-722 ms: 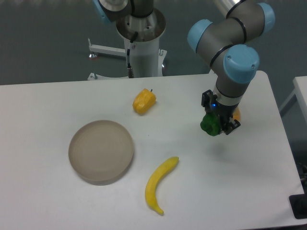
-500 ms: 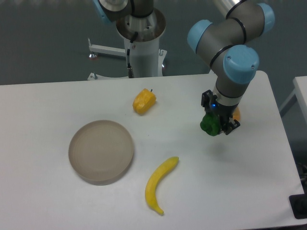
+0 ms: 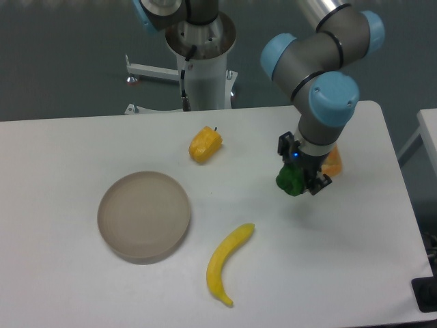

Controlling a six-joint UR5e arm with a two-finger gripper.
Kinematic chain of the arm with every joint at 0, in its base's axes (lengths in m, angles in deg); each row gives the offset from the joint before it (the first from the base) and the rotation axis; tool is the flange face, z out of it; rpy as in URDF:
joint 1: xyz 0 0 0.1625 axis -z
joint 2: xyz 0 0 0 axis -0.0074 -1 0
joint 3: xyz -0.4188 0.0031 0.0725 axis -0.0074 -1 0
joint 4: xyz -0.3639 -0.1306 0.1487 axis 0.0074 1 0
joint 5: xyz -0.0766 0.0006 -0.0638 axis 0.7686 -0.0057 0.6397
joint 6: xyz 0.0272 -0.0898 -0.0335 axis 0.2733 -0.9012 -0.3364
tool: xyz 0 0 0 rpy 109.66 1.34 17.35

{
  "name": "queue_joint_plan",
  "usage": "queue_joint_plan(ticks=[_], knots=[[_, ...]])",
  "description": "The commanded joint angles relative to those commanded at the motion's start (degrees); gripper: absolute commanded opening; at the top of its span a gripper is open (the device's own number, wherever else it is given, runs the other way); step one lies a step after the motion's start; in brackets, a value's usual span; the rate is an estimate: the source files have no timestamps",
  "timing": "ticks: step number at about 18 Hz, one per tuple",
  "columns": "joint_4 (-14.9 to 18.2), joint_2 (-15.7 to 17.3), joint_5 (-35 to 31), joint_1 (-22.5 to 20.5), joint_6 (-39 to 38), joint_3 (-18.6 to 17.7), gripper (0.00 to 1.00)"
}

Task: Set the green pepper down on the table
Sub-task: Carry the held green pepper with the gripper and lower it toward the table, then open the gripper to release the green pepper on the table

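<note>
Smooth white table [image 3: 82,287]; claw [image 3: 298,181] grips lumpy glossy green pepper [image 3: 289,181]

The large flat tabletop [image 3: 82,287] is plain white with no pattern. The small glossy bell pepper [image 3: 289,182] right of centre is dark green. The two-finger gripper [image 3: 299,179] around it is black, with one small blue light on its body. The arm above it has grey tube sections and light-blue joint caps. The lumpy pepper [image 3: 205,144] at upper centre is yellow with orange shading. The wedge-shaped piece [image 3: 333,162] at the right is orange. The curved banana [image 3: 227,263] at lower centre is plain yellow. The round plate [image 3: 143,215] at left is beige-grey. The background floor is dark grey.
</note>
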State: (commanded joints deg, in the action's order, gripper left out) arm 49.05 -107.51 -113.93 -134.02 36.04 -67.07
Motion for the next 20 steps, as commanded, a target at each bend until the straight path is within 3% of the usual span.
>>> queue_joint_plan(ticks=[3,11,12,13,14,20], knots=[[-2.81,0.7,-0.53,0.8,0.78,-5.96,0.38],[-3.79,0.08,-0.44,0.89,0.79,-8.53,0.54],[-4.05,0.08,-0.44,0.89,0.79,-8.54,0.63],[-4.14,0.08,-0.44,0.89,0.7,-8.54,0.93],[-4.22,0.08,-0.44,0.97,0.7,-8.54,1.0],[-5.46,0.69,-0.44,0.8,0.96,-7.49,1.0]])
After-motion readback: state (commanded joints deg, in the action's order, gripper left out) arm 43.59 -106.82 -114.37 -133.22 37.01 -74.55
